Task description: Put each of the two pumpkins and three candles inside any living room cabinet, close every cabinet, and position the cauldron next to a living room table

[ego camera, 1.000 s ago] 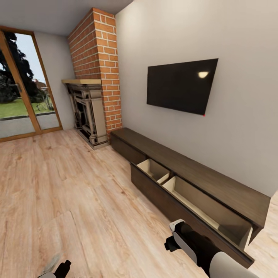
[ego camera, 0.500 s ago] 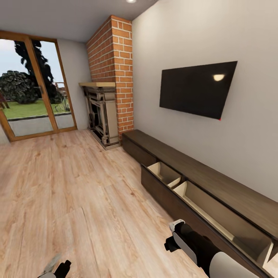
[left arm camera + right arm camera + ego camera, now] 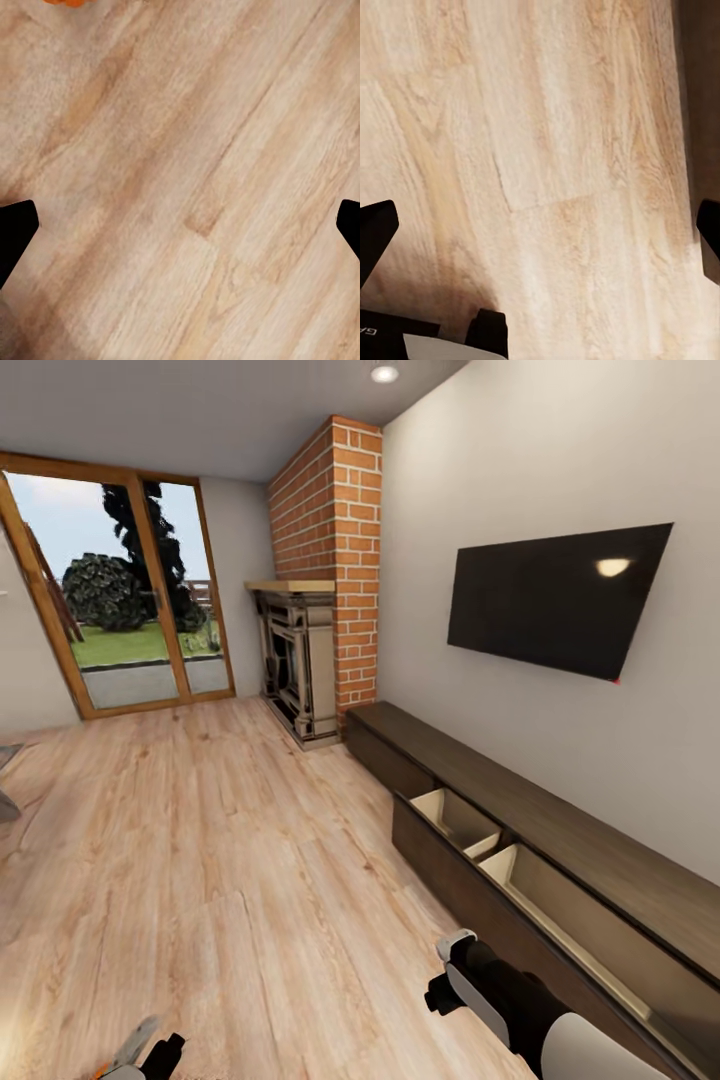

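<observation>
- Here, the cabinet (image 3: pixel 560 860) stood along the wall, two drawers pulled open
- Left end effector (image 3: pixel 180 225) spread wide above floorboards (image 3: pixel 187 187); right end effector (image 3: pixel 540 225) likewise released

You see a dark-brown cabinet (image 3: pixel 560 840) with pale wood drawer interiors on a light, grained wood floor (image 3: pixel 200 840). Beyond it rises a red-brick chimney (image 3: pixel 335 550) with pale mortar lines. A black TV (image 3: pixel 555 600) hangs on the off-white wall (image 3: pixel 520 460).

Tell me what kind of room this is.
Most likely a living room: a wall-mounted TV above a long low dark cabinet with its drawers pulled open, a brick fireplace, and glass patio doors onto a garden.
</observation>
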